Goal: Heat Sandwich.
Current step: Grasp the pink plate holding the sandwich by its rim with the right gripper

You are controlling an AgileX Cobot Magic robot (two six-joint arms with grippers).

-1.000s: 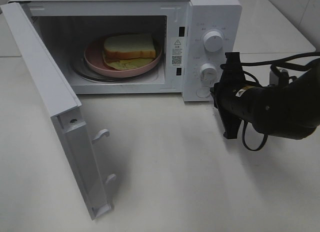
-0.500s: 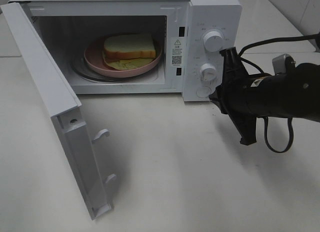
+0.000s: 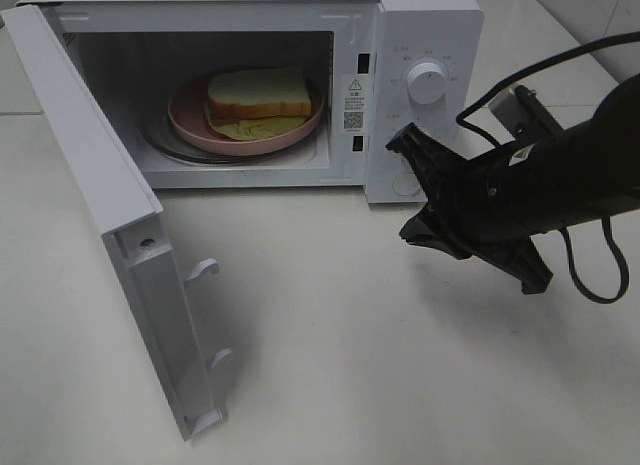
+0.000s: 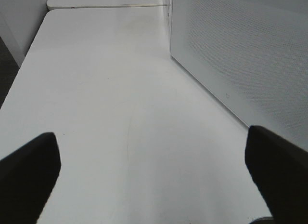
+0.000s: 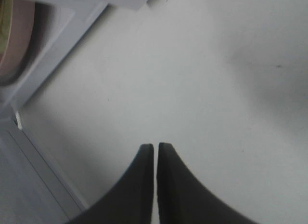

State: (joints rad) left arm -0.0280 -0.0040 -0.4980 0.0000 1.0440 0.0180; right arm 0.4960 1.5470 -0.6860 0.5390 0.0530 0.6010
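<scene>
Well, with the right gripper (image 5: 155,147) pressing its jaws together, the left gripper (image 4: 151,137), jaws spread, is hovering over the table beside the microwave.

High camera looks down at microwave (image 3: 430,35) front; wrist cameras low over same table (image 4: 106,113).

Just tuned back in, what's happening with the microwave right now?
The sandwich sits on its pink plate inside the microwave, whose door stands wide open. The right gripper is shut and empty, hovering over the table in front of the control panel. The left gripper is open and holds nothing.
</scene>
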